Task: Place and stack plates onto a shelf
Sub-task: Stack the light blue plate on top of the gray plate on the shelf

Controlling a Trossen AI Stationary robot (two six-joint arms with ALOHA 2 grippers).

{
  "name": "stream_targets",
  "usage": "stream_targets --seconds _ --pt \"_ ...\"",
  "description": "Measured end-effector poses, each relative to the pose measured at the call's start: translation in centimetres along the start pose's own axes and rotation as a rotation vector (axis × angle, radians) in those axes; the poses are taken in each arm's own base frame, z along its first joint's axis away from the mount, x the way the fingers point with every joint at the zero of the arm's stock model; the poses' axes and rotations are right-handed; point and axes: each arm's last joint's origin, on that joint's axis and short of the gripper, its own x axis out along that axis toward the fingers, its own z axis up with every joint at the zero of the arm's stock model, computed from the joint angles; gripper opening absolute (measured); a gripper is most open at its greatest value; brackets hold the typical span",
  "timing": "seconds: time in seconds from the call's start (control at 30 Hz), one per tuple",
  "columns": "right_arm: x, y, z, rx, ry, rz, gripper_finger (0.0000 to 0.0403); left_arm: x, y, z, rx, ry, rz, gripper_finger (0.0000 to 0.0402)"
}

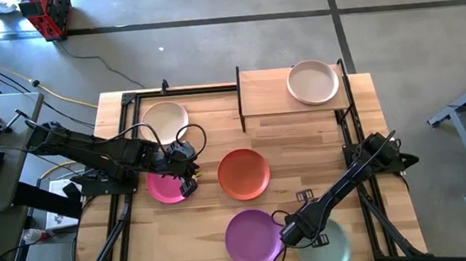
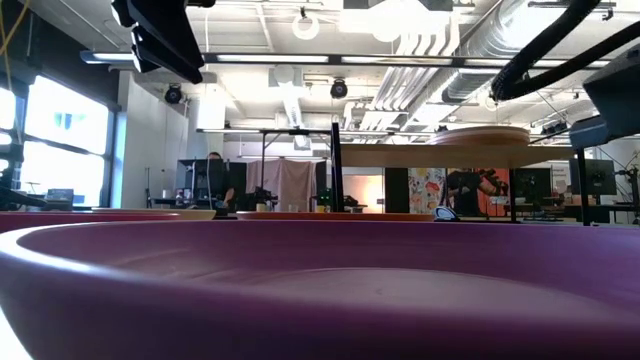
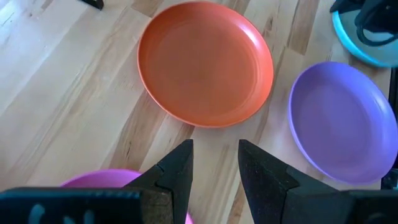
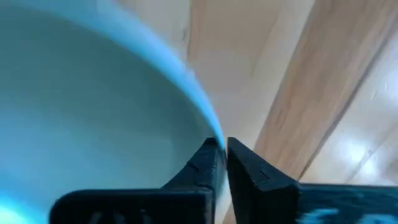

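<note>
Purple plate [image 2: 320,290]: right under the low camera, filling the bottom of its view; from above it lies at the table's near edge [image 1: 253,238], just beside the grey-green plate.
Grey-green plate [image 1: 328,249]: at the near right corner of the table, partly under the right arm.
Right gripper [image 1: 295,231]: down at that plate's far rim; its wrist view shows the fingers [image 4: 208,163] pinched on the rim [image 4: 93,106] (almost no gap between them).
Left gripper [image 1: 189,183]: at the right edge of the magenta plate, fingers [image 3: 174,171] parted with bare wood between them, grasping nothing.
Magenta plate [image 1: 167,187]: on the left half of the table, partly under the left arm.
Orange plate [image 1: 243,173]: mid-table, lying apart from the others.
Cream plate [image 1: 164,119]: far left on the table, behind the left arm.
Shelf [image 1: 264,94]: at the far edge, right of centre.
Beige plate [image 1: 312,82]: on the shelf's right half (the only plate up there).
Table [image 1: 224,224]: slatted light wood.
</note>
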Motion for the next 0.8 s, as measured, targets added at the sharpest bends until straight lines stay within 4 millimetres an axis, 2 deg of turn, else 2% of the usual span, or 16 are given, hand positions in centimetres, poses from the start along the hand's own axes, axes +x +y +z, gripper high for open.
stream_targets --seconds 0.4,0.57,0.8 --pt "-1.1 -1.0 -1.9 0.154 0.133 -0.081 0.0000 0.0 0.0 0.0 0.003 -0.001 0.001 0.0115" --pt "-3.2 -1.5 -3.1 0.265 0.054 -0.100 0.0000 0.0 0.1 0.1 0.003 -0.015 0.023 0.0115" --pt "-7.0 -2.7 -5.5 0.480 -0.147 -0.132 0.0000 0.0 0.2 0.1 0.031 -0.032 0.048 0.0115"
